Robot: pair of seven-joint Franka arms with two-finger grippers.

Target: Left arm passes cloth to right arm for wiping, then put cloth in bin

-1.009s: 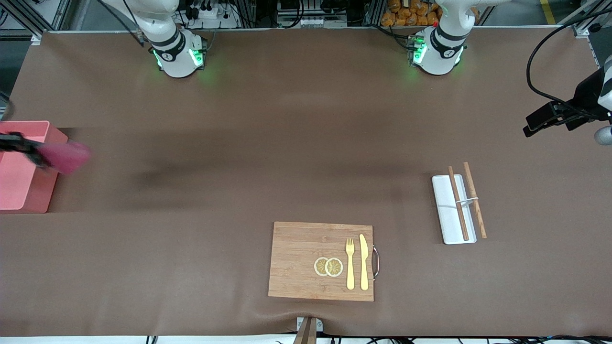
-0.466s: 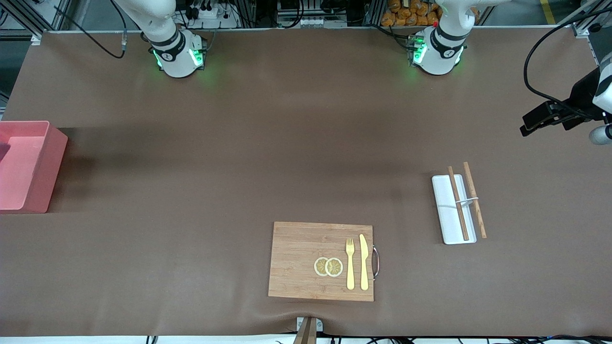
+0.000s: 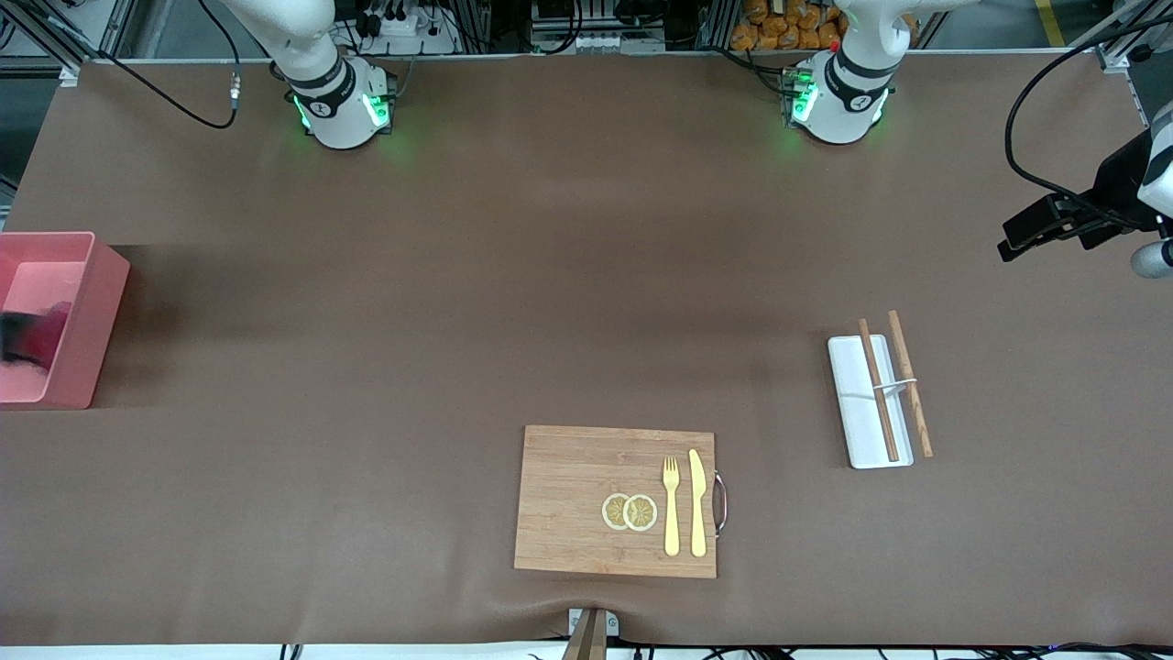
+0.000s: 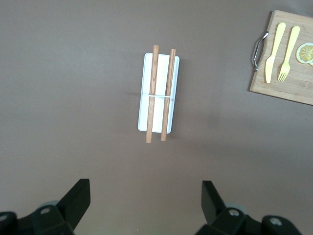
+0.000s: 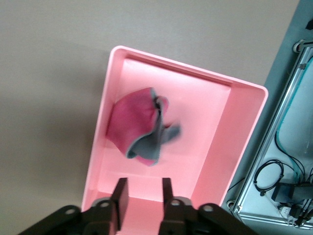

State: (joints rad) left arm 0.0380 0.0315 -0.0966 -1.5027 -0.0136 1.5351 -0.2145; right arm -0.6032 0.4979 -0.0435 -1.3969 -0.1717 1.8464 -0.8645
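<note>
The crimson cloth with its dark grey side lies crumpled and blurred inside the pink bin, touching no fingers. My right gripper hangs above the bin, open, with nothing between its fingers. In the front view the bin stands at the right arm's end of the table, the cloth shows inside it, and the right gripper is out of frame. My left gripper is open and empty, held high over bare table at the left arm's end, where that arm waits.
A white tray with two chopsticks lies near the left arm's end. Nearer the front camera, a wooden cutting board carries a yellow fork, a knife and two lemon slices. The bin stands at the table's edge.
A second ago the right gripper held the cloth over the bin's edge. Its fingers have since opened and the cloth has dropped into the bin. The left arm has barely shifted.
</note>
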